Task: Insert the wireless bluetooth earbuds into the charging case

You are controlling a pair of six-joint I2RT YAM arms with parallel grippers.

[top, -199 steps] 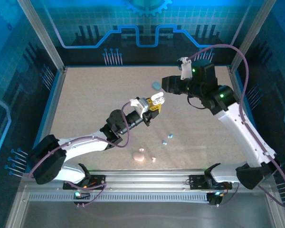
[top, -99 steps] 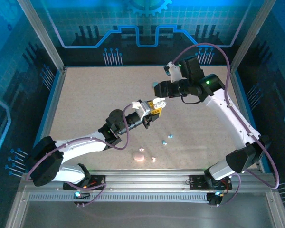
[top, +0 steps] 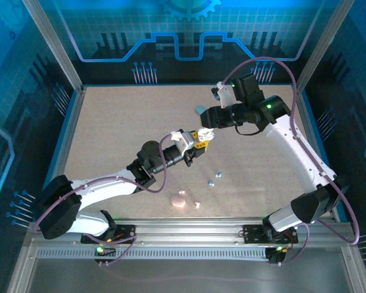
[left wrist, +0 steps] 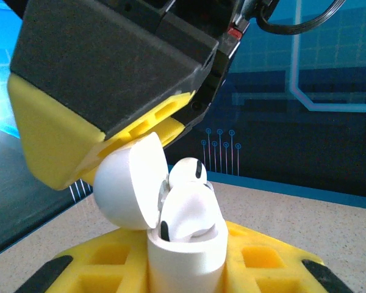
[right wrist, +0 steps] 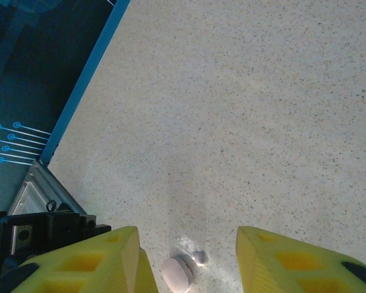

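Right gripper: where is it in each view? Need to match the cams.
Top external: right gripper, centre, at the white case.
Left wrist: right gripper upper left, over the case's open lid.
Right wrist: its fingers along the bottom edge.
Shared landmark: the speckled tabletop.

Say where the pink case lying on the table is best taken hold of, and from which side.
Probably from straight above with the free right pincer, closing across the rounded flanks of the pink case: it lies flat and low on the table, with no handle. A pink earbud sits close beside it, so avoid that side.
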